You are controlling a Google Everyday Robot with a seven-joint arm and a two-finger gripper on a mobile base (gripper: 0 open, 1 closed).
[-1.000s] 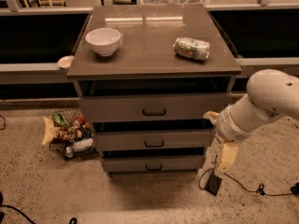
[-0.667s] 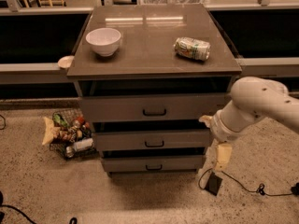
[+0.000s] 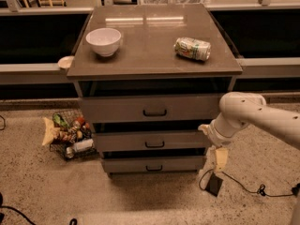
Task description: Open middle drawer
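Floor: speckled stone, grey-brown cabinet at centre.
Cabinet top: white bowl at left, can on its side at right.
Middle drawer: between taller front above and slimmer front below.
Gripper: pointing down, just beside the drawer's right end; spread not discernible.
Floor, left: wire basket of packets.

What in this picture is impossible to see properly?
Camera view:
- Robot's base: cut off by the right edge; only the white arm and the gripper, hanging low right of the cabinet, show.
- Grey-brown middle drawer inside: hidden behind its front panel.
- Lettering on the lying green-white can: too small.
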